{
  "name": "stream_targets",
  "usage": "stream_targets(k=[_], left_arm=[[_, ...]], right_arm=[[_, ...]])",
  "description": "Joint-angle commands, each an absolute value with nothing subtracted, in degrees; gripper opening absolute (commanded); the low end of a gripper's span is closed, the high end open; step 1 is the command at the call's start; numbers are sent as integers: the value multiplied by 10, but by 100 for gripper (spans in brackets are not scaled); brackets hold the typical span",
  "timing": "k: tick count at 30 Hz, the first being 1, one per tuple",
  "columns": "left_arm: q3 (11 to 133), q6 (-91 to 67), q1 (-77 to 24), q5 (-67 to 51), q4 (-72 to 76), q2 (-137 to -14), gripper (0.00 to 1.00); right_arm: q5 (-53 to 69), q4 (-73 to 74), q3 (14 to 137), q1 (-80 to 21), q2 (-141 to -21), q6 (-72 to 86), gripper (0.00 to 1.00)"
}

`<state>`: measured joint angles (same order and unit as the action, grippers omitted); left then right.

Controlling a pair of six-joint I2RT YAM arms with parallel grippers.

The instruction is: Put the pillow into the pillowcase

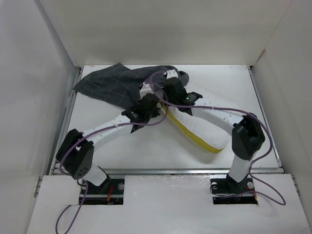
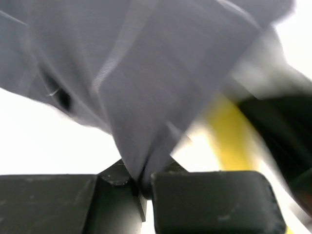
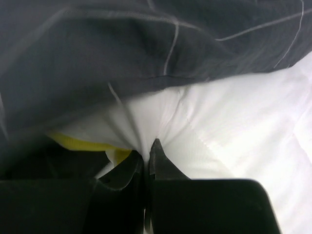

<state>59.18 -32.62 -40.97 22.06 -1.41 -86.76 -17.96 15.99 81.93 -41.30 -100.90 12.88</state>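
One dark checked pillowcase [image 1: 114, 84] lies at the far left of the table [image 1: 146, 153]. One white pillow [image 1: 204, 138] runs diagonally from its mouth toward the near right, mostly still outside. Two grippers meet at that mouth: the left gripper [image 2: 140, 181] is pinched on a fold of grey cloth, and the right gripper [image 3: 147, 157] is pinched on white pillow fabric. The step would likely go best if the left lifts the hem over while the right feeds the pillow inward, avoiding bunching.
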Motion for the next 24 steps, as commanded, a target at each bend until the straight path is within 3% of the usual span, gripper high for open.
stream_targets(k=[1, 7, 8, 11, 12, 13, 14, 15, 17, 18, 21, 24], left_arm=[[568, -314, -472, 159, -35, -789, 0], [548, -314, -583, 46, -63, -781, 0], [543, -305, -592, -15, -63, -787, 0], [529, -305, -639, -70, -51, -787, 0], [529, -305, -639, -70, -51, -787, 0], [529, -312, -639, -51, -75, -787, 0], [539, -312, -639, -5, -92, -787, 1], [560, -326, -639, 27, -113, -787, 15], [581, -326, -634, 66, -162, -787, 49], [591, -326, -628, 97, -176, -787, 82], [623, -326, -617, 133, -205, -774, 97], [647, -311, -599, 156, -226, -760, 100]], right_arm=[[-250, 142, 889, -413, -1048, 283, 0], [-326, 151, 925, -413, -1079, 410, 0], [-326, 142, 919, -408, -1079, 436, 0], [-243, 81, 879, -396, -1074, 433, 0], [-243, 69, 872, -396, -1074, 424, 6], [-183, 56, 848, -389, -1074, 412, 19], [-147, 24, 831, -389, -1064, 393, 51], [-118, 12, 811, -389, -1049, 355, 69], [-30, 4, 764, -384, -1028, 324, 76], [-14, 4, 749, -384, -1001, 312, 81], [22, 24, 696, -379, -945, 254, 84], [9, 64, 668, -357, -868, 223, 93]])
